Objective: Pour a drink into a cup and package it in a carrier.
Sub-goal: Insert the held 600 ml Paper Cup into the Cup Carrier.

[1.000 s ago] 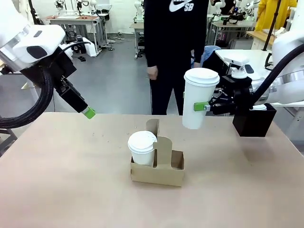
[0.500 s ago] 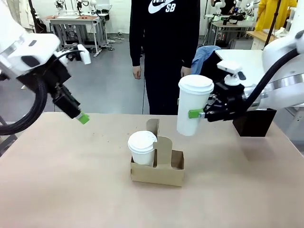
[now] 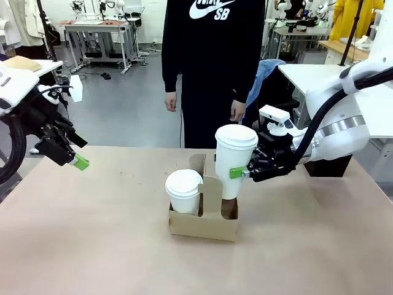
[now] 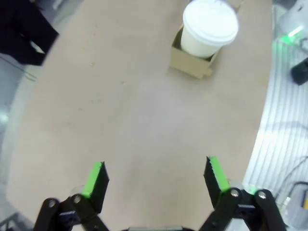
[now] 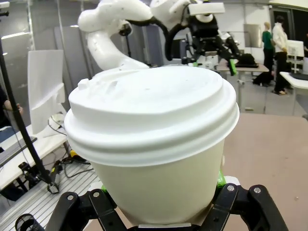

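Printed matter: white swoosh logo with the letters "SB" on the black top of the person (image 3: pixel 215 61) standing at the far side of the table; cups and carrier carry no readable print

Lidded cup, held (image 3: pixel 234 161): tall white paper cup, tapering downward, domed white plastic lid with a stepped rim; tilted slightly, its base at or in the right pocket of the carrier, how deep cannot be told. In the right wrist view the lid (image 5: pixel 151 110) is smooth and matt, with a small raised tab near its edge

Right gripper (image 3: pixel 244 173): black linkage, green pads, clamped on the held cup's wall about mid-height; white arm with a black corrugated cable

Second cup (image 3: pixel 183 191): same white paper and lid, seated upright in the carrier's left pocket

Carrier (image 3: pixel 202 224): brown corrugated cardboard, box-shaped, two pockets, upright centre handle tab with rounded cut-outs; stands mid-table

Left gripper (image 4: pixel 156 179): jaws spread wide, nothing between them, above the table's left edge, well apart from the carrier

Table (image 3: pixel 92 246): flat, matt, tan surface
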Robot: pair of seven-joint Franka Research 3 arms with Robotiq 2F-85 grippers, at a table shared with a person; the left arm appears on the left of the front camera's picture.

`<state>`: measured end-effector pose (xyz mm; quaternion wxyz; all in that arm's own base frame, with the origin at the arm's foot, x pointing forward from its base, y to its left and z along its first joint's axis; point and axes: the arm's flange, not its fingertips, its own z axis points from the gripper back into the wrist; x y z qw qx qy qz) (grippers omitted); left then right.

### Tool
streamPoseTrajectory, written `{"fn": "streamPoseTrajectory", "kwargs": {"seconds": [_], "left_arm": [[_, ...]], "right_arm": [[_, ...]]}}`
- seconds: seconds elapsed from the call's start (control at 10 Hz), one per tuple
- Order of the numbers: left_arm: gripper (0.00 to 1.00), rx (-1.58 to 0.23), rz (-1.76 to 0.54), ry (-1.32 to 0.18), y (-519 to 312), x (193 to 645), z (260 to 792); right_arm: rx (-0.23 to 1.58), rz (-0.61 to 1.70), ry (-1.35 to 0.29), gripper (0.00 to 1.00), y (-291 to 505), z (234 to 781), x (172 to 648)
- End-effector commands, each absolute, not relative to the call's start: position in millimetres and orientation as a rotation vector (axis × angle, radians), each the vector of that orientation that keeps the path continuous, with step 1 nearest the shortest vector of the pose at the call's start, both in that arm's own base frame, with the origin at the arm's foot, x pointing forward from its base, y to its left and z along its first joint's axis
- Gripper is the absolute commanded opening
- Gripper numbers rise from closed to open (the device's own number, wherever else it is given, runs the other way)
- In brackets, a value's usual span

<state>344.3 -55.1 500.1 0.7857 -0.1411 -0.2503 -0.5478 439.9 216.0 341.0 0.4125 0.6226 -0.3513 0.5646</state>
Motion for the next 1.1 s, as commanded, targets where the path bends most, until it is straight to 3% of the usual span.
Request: {"fn": "streamPoseTrajectory", "kwargs": {"seconds": [0.0,1.0], "left_arm": [[1.00,-0.282,-1.167,-0.539,-62.7,340.6,506.4],[1.00,-0.282,-1.167,-0.539,-62.7,340.6,506.4]], "right_arm": [[1.609,1.483,-0.866,0.81,214.1,333.6,443.3],[1.597,1.566,-0.802,0.81,232.9,258.5,456.2]]}}
